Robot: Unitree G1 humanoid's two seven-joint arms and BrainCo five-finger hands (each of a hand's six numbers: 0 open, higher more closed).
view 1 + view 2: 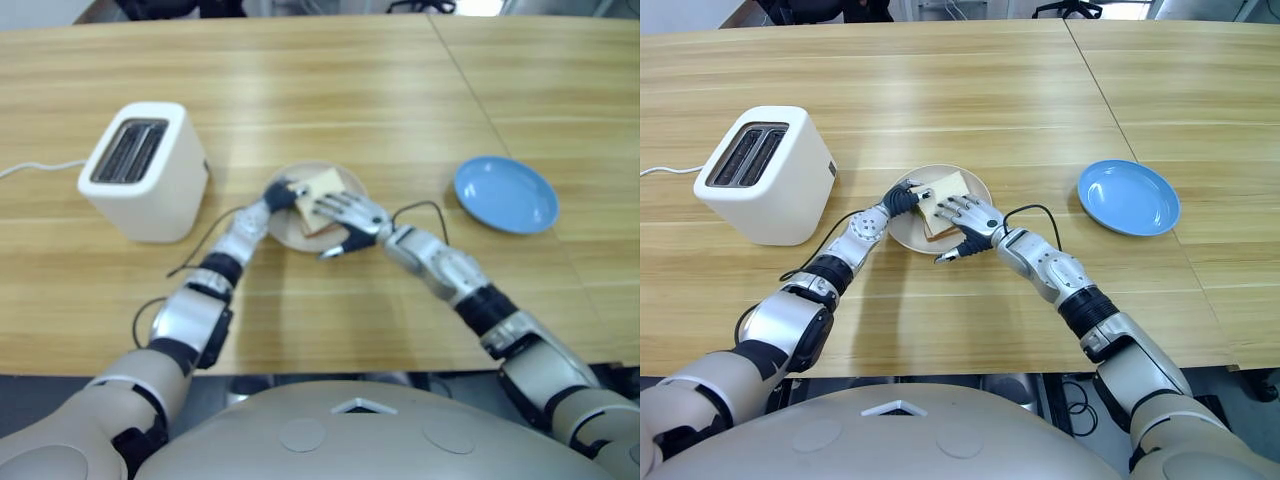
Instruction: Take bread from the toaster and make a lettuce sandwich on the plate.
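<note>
Toaster (765, 175): white, upright, on the tabletop's left side, both top slots dark, cord running off left. Plate (980, 190): round, beige, mid-tabletop, just right of the toaster. Bread (945, 188): pale square slice lying flat on the plate, a browner edge showing beneath it. Can't make out any lettuce.

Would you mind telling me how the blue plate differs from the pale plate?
The blue plate is bare; the pale plate holds bread. The blue plate lies apart on the right; the pale plate lies under the left hand and right hand. Both are round.
</note>
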